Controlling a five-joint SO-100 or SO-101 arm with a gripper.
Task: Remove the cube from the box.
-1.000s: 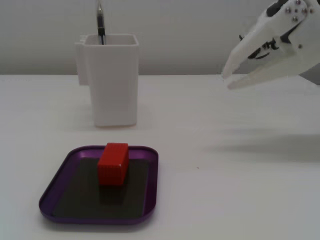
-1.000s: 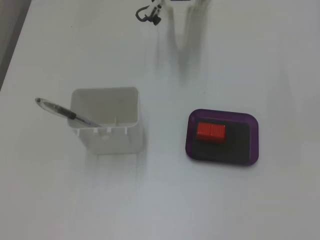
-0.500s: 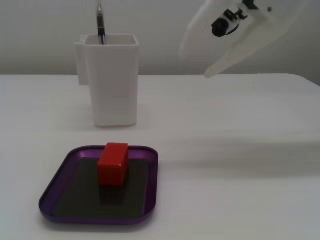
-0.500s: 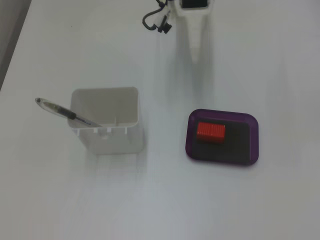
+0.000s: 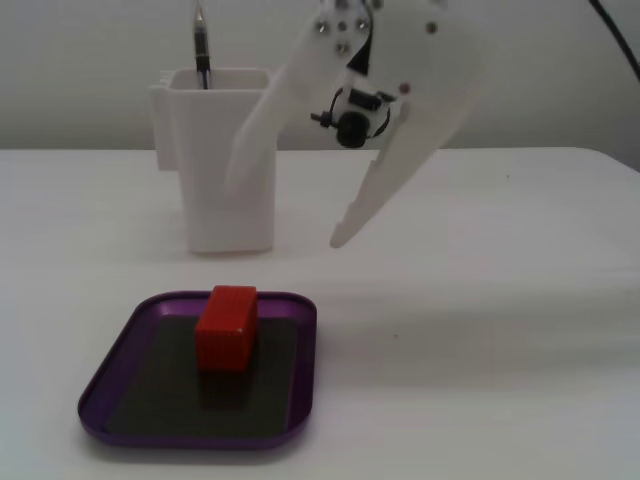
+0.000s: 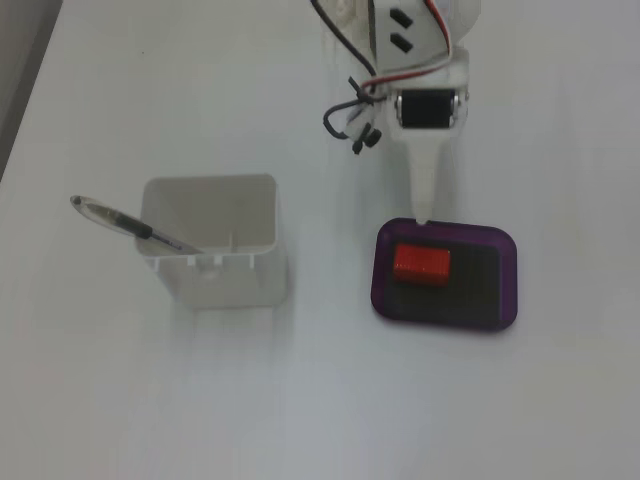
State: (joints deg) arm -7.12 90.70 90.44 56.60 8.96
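Gripper spread above tray, cube untouched

Cube (image 5: 227, 325) is seen lying inside the purple tray (image 5: 105, 378), toward its far rim. In a fixed view the gripper (image 5: 284, 210) is held in the air at one o'clock from the cube, jaws parted wide and clasping nothing. A white container (image 6: 214, 240) with a pen (image 6: 130, 226) is placed at nine o'clock from the tray in a fixed view.

1. From above I see the small bright red cube (image 6: 421, 263) lying in the left half of the shallow purple metallic box (image 6: 507, 290).
2. My white two-finger gripper (image 6: 425, 212) points down the picture, its tip at the box's upper rim; I cannot judge its jaws.
3. A tall white square container (image 6: 213, 245) with a pen (image 6: 130, 227) stands well left.
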